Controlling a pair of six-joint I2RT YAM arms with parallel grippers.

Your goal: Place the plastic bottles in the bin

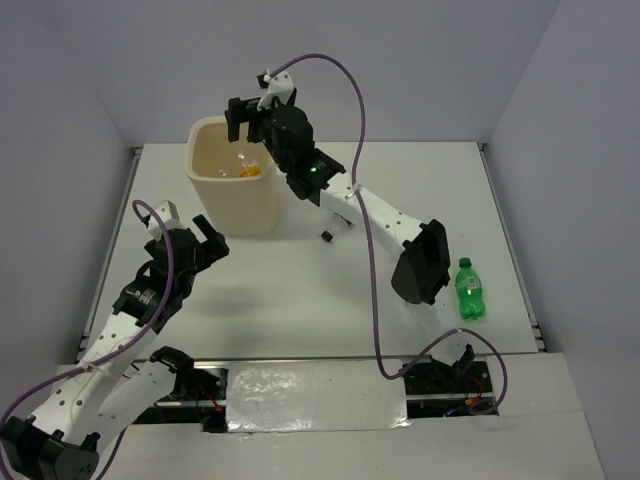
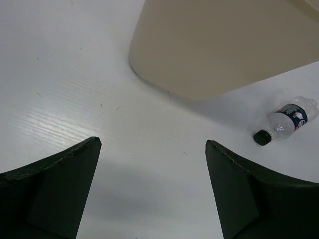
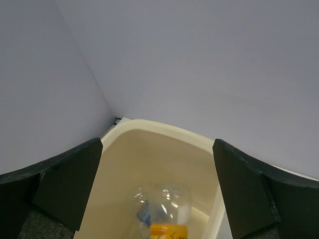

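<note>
The cream bin [image 1: 238,205] stands at the back left of the table. A clear bottle with an orange-yellow label [image 1: 250,171] lies inside it, and it also shows in the right wrist view [image 3: 164,211]. My right gripper [image 1: 243,118] is open and empty above the bin's rim [image 3: 164,127]. A clear bottle with a blue label [image 1: 337,231] lies on the table right of the bin, partly under the right arm. A green soda bottle [image 1: 468,290] lies at the right. My left gripper [image 1: 190,240] is open and empty, well above the table left of the bin [image 2: 224,45], with the blue-label bottle [image 2: 286,122] ahead to its right.
The right arm [image 1: 400,225] stretches across the middle of the table from its base to the bin. Grey walls close in the back and both sides. The arm bases and cables sit along the near edge.
</note>
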